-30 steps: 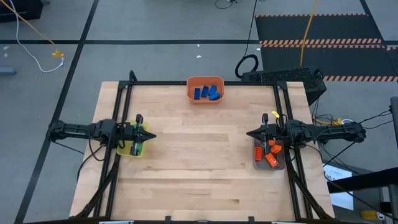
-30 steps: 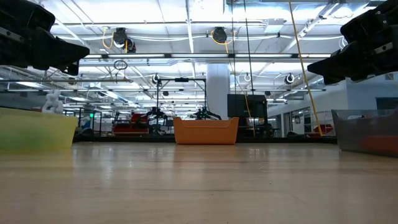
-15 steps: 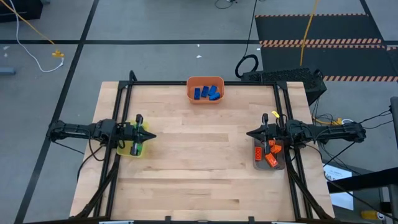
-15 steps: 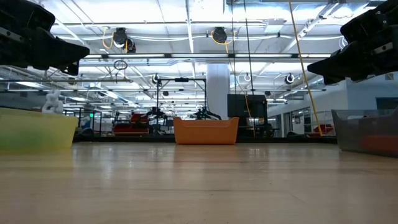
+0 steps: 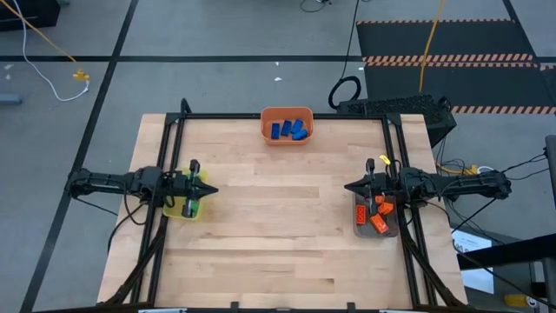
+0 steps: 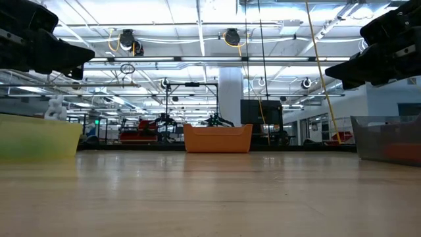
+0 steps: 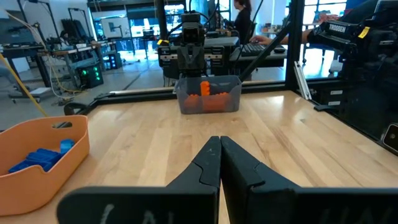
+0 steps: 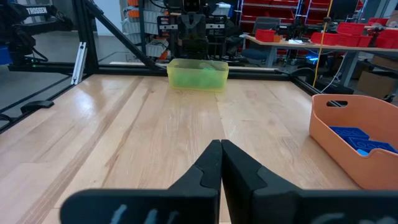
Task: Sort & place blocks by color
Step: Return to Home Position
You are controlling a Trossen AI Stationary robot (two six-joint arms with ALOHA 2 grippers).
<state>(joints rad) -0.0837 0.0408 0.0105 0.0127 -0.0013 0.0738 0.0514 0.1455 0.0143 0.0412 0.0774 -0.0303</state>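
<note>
blocks: blue blocks [image 5: 288, 130] lie in the orange bin [image 5: 266, 118] at the middle of the tabletop's [image 5: 278, 226] far edge; green blocks [image 5: 189, 207] in the yellow bin [image 5: 173, 211] at the left edge; orange blocks [image 5: 376, 214] in the grey bin [image 5: 391, 231] at the right edge.
left gripper [image 5: 214, 189]: above the yellow bin, fingers pressed together on nothing, pointing across the tabletop.
right gripper [image 5: 347, 187]: above the grey bin, fingers clenched, empty, facing the left arm.
in the way: each arm covers part of its own bin from above.
around: black frame rails [image 5: 226, 116] along the tabletop's edges; a person [image 7: 241, 14] sits beyond the right edge.
</note>
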